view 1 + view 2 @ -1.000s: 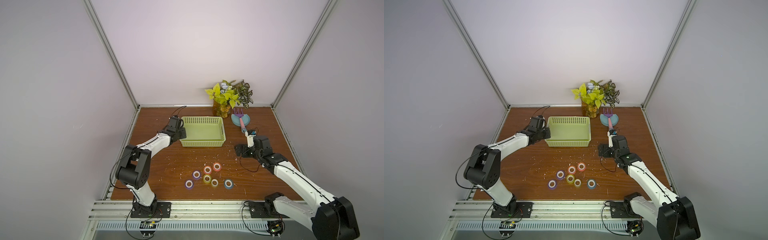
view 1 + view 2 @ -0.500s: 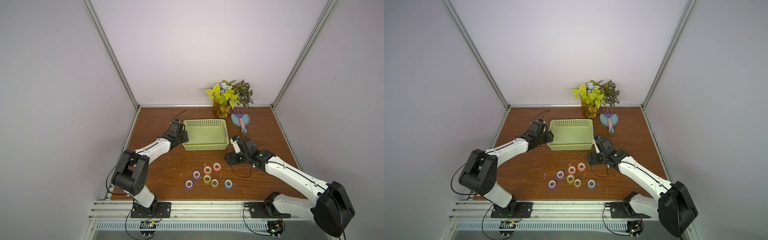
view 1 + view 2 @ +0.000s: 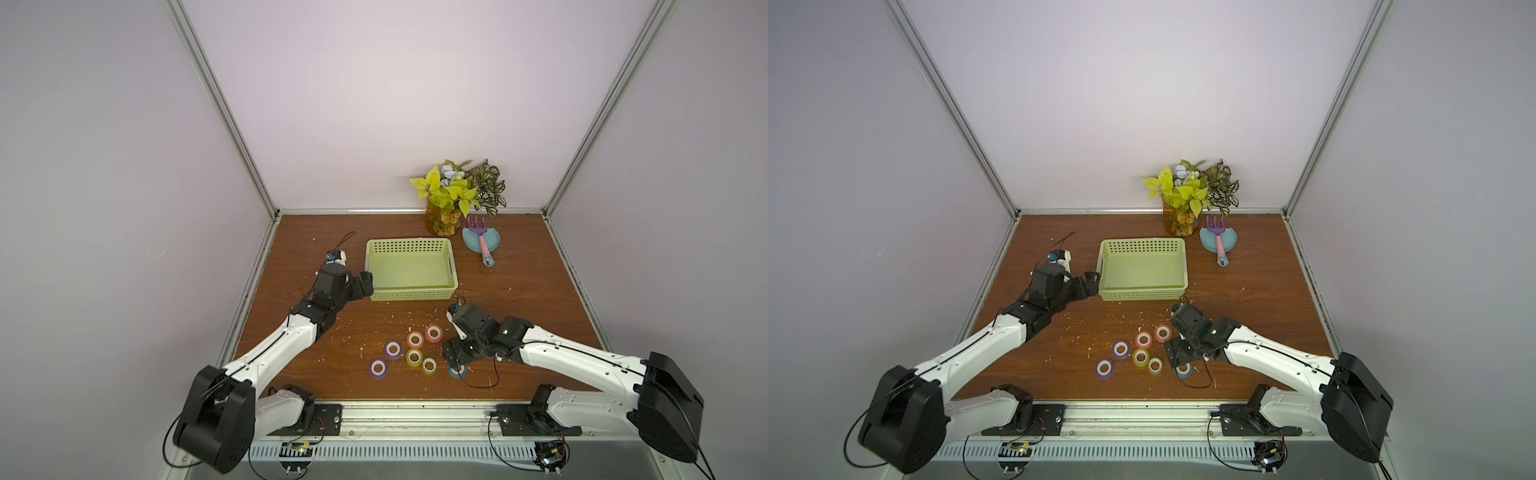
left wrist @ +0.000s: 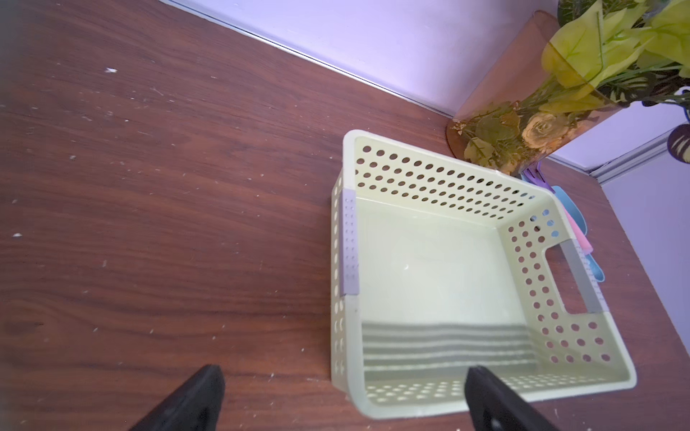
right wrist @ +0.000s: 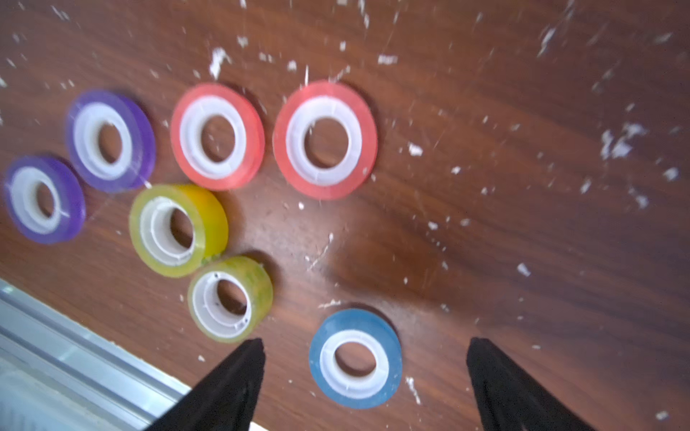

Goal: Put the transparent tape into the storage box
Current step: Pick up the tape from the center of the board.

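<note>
Tape (image 3: pixel 415 339) in seven rolls lies flat in a cluster on the surface (image 3: pixel 519 282), all of it outside the box (image 3: pixel 411 295) and nearer the front edge. We see the right fingers (image 5: pixel 227 380) spread wide above the blue roll (image 5: pixel 355 358), one on each side of it, with bare wood showing between each finger and the roll. The left fingers (image 4: pixel 194 399) stand wide apart too, gripping nothing, at the box's near left corner: one over the box, one over the surface beside it.
</note>
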`<state>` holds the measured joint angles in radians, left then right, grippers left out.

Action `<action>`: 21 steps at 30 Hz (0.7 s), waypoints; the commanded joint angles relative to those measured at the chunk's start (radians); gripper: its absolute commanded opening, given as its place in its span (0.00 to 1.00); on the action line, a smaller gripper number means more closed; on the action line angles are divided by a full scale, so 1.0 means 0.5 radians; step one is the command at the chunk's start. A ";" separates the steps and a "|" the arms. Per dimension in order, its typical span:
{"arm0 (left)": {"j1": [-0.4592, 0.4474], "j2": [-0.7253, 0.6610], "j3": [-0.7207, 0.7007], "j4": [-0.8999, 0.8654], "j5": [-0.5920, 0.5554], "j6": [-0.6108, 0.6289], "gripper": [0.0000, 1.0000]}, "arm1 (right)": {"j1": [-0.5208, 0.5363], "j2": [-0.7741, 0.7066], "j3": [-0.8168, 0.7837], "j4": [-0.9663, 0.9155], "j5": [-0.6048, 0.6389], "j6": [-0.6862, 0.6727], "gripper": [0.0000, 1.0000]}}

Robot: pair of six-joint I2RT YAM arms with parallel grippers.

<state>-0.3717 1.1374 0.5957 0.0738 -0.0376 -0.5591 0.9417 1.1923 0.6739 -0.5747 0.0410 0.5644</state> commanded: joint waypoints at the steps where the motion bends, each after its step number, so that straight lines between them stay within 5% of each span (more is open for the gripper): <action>1: -0.005 -0.188 -0.190 0.093 -0.122 0.125 1.00 | 0.097 -0.011 -0.026 -0.117 0.029 0.174 0.91; 11: -0.002 -0.696 -0.694 0.362 -0.172 0.351 1.00 | 0.189 0.123 -0.036 -0.125 0.036 0.222 0.85; 21: -0.002 -0.957 -0.887 0.435 -0.255 0.350 1.00 | 0.199 0.274 0.041 -0.147 0.079 0.182 0.78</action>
<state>-0.3717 0.6823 0.1600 0.2535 -0.1326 -0.3946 1.0332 1.3231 0.6567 -0.6243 0.0521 0.6552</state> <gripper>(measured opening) 0.997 0.778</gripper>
